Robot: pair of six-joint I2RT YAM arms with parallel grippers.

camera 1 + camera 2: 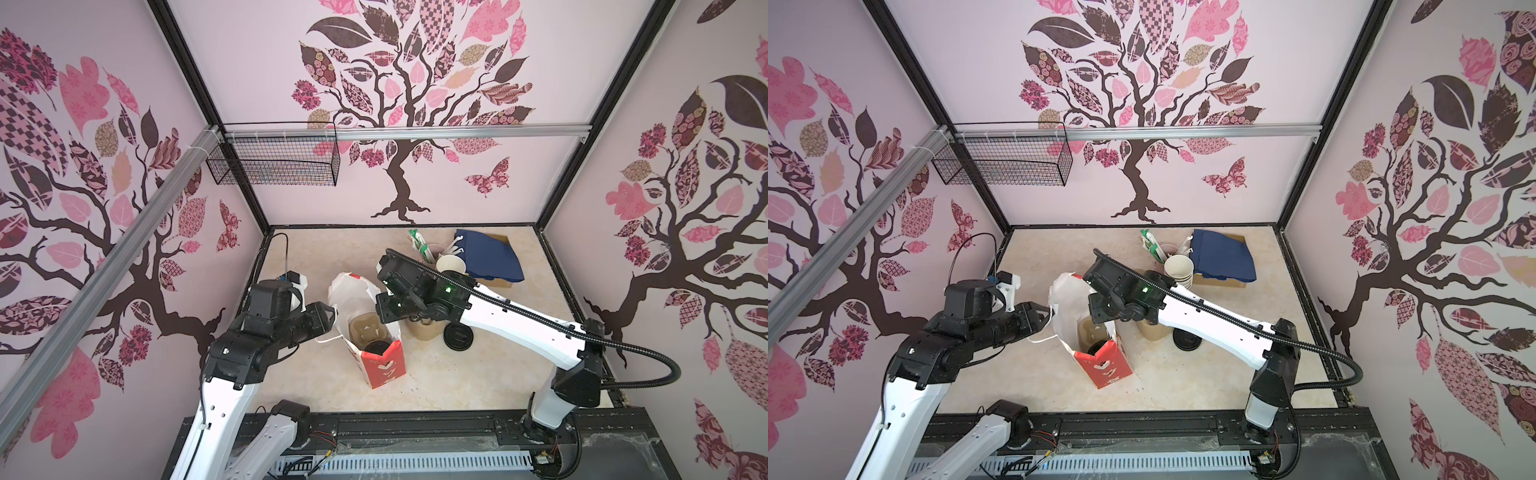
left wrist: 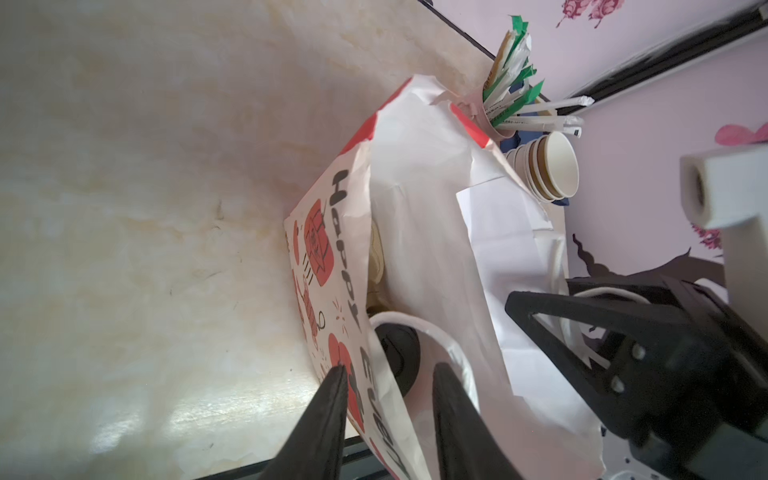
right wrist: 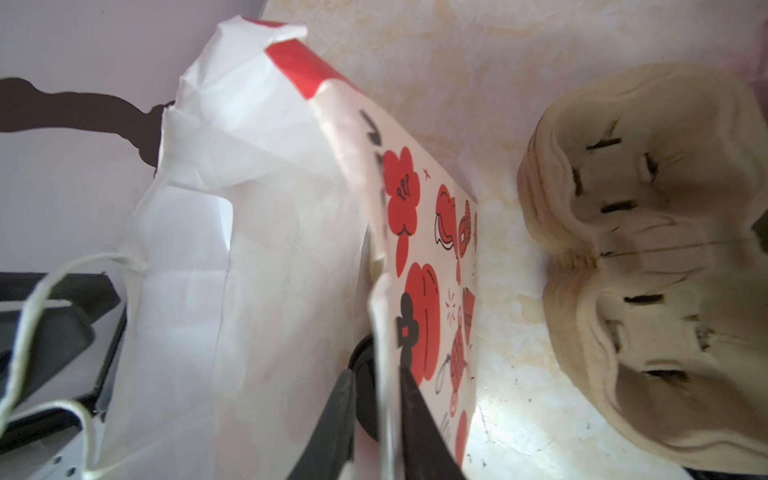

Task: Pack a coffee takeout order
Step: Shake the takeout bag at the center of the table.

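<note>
Bag (image 1: 384, 365) stands open on the bench (image 1: 457, 386). Left gripper (image 2: 390, 370), jaws well parted, straddles one wall's rim and handle (image 2: 415, 322); right gripper (image 3: 377, 372), narrowly released, straddles the opposite rim. Carrier (image 1: 365, 328) and lidded cup (image 1: 377, 345) sit inside; bench lies open in front.

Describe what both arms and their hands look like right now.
The left arm and the right arm both have white link shells with black joint housings. The right arm carries a ribbed black cable conduit and a small green indicator light. A thin black cable loops by the left wrist. The left hand and the right hand have black, tapered fingers.
</note>
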